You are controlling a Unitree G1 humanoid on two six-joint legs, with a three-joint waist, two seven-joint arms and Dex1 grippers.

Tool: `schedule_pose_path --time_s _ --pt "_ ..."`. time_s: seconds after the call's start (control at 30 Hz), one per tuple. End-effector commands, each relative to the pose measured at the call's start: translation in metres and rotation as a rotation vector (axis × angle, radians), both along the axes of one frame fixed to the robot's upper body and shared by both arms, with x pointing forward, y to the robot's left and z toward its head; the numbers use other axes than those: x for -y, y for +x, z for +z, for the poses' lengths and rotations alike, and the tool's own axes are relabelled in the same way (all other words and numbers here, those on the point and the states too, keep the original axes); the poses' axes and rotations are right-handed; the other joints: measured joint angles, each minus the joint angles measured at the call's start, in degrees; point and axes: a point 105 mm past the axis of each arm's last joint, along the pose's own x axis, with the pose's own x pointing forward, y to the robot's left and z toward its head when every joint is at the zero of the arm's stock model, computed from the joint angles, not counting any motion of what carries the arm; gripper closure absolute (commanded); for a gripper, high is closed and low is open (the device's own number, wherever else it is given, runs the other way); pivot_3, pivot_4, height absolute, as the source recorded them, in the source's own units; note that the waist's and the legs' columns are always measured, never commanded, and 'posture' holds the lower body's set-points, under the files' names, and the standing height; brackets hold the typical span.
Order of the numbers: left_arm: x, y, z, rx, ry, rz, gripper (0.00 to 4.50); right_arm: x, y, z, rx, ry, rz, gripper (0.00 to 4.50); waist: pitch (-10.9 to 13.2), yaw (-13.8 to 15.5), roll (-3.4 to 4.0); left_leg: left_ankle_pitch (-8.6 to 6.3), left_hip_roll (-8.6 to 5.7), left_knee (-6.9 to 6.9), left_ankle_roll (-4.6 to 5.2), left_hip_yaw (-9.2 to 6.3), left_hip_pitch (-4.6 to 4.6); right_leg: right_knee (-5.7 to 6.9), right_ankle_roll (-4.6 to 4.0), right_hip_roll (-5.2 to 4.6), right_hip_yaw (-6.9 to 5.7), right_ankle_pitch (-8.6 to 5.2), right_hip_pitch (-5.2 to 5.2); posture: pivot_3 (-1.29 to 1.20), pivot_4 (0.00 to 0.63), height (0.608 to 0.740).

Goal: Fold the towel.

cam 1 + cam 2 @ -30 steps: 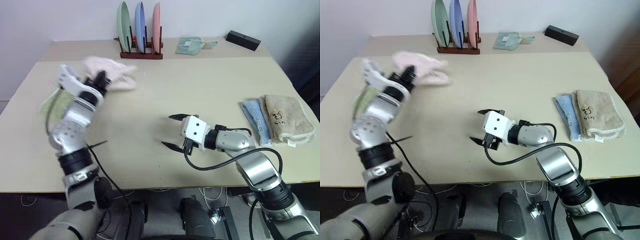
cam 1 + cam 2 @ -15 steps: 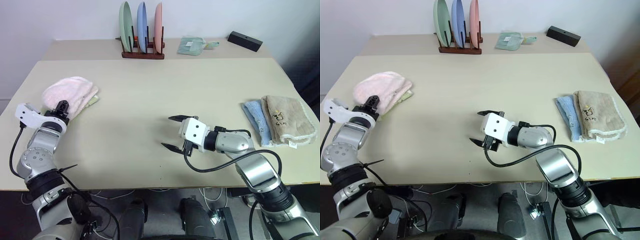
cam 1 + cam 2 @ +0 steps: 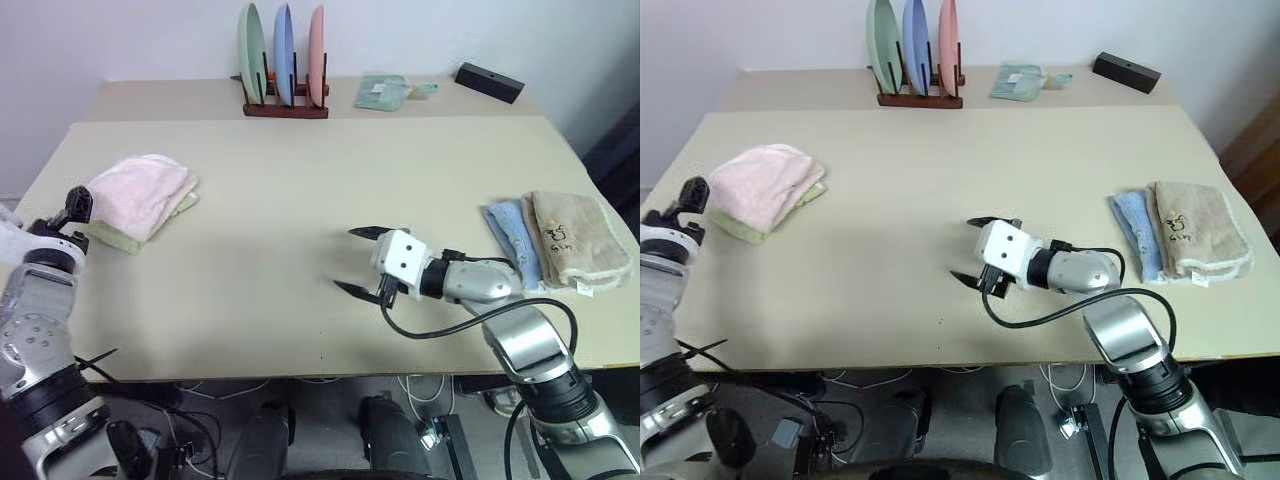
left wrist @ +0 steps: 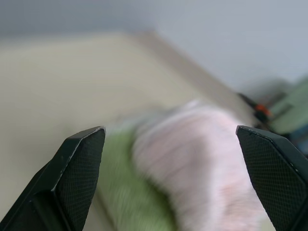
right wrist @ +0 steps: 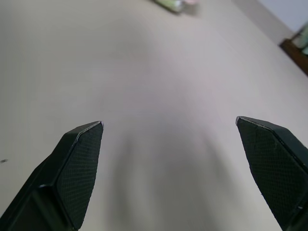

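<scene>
We see the towel (image 3: 140, 192) lying near the table's (image 3: 330, 190) left edge, about midway back. It's pale pink terry, folded into a thick rounded bundle with soft, bulging edges. It sits on top of a light green cloth (image 3: 118, 238), which pokes out along the bundle's near and right sides. We can't make out any printed mark or loop on the pink one from here.

Left gripper (image 3: 687, 196) is at the left edge of the table, just beside the towel's near-left corner, not touching it. In the left wrist view its two black fingers (image 4: 77, 168) stand wide apart with nothing between them, and the pink bundle (image 4: 202, 173) over the green layer is straight ahead, blurred.

Right gripper (image 3: 362, 260) hovers over bare tabletop near the middle front, pointing toward the left side. Its jaws are spread wide and empty; the right wrist view shows plain table surface between the fingers (image 5: 77, 168).

Also on the table: a wooden rack holding three plates upright (image 3: 284, 62) at the back (green, blue, pink), a small green cloth (image 3: 383, 90) and a black box (image 3: 487, 81) to its right, and a folded blue towel (image 3: 512, 240) touching a beige towel with a dark print (image 3: 575, 236) at the right edge.
</scene>
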Motion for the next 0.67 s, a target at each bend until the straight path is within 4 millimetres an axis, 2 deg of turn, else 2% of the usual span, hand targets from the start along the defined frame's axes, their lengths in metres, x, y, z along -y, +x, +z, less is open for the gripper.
schedule_pose_path --time_s 0.03,0.07,0.13,0.23,0.3,0.37,0.5,0.67 --pt "0.083 0.011 0.006 -0.005 0.263 -0.335 0.04 0.023 0.003 0.001 0.0 0.009 -0.071 0.0 0.0 0.7 -0.02 0.0 0.0 0.01 0.0 0.01 0.0 -0.06 -0.01 0.0 0.0 0.0 0.04 0.0 0.15 0.74" --pt "0.105 0.011 -0.002 -0.022 0.322 -0.43 0.04 0.029 0.005 -0.001 -0.005 0.018 -0.104 0.0 0.0 0.8 -0.02 -0.01 -0.01 0.03 0.01 0.01 0.0 -0.1 -0.02 0.0 0.0 -0.01 0.08 0.0 0.15 0.74" --pt "0.136 0.011 -0.017 -0.055 0.395 -0.559 0.04 0.04 0.01 -0.003 -0.013 0.052 -0.166 0.0 0.0 0.5 -0.01 -0.01 -0.04 0.02 0.01 0.03 0.0 -0.12 -0.04 -0.03 0.01 -0.01 0.09 0.0 0.15 0.74" --pt "0.168 0.012 -0.038 -0.08 0.5 -0.686 0.04 0.055 0.016 0.001 -0.022 0.127 -0.251 0.0 0.0 -0.7 0.04 -0.01 0.05 -0.04 0.02 0.07 0.0 -0.02 -0.02 0.02 0.02 0.01 -0.06 0.0 0.15 0.74" --pt "0.182 0.012 -0.051 -0.095 0.558 -0.749 0.04 0.066 0.019 0.002 -0.042 0.187 -0.308 0.0 0.0 -1.2 0.05 -0.01 0.09 -0.1 0.02 0.08 0.02 0.01 -0.02 0.05 0.01 0.01 -0.1 0.0 0.15 0.74" --pt "0.188 0.013 -0.059 -0.099 0.603 -0.785 0.04 0.076 0.017 -0.002 -0.078 0.224 -0.358 0.0 0.0 -1.1 0.05 -0.01 0.1 -0.17 0.02 0.09 0.06 0.01 -0.02 0.06 0.01 0.01 -0.11 0.0 0.15 0.74" --pt "0.188 0.015 -0.066 -0.106 0.632 -0.795 0.04 0.09 0.009 -0.011 -0.124 0.247 -0.412 0.0 0.0 -0.7 0.06 -0.01 0.08 -0.19 0.03 0.08 0.03 -0.02 -0.02 0.03 0.01 0.0 -0.1 0.0 0.15 0.74" --pt "0.178 0.013 -0.074 -0.122 0.628 -0.775 0.04 0.102 0.009 -0.013 -0.15 0.283 -0.465 0.0 0.0 -0.9 0.07 -0.01 0.08 -0.15 0.03 0.08 0.03 -0.01 -0.01 0.03 0.02 0.01 -0.09 0.0 0.15 0.74"
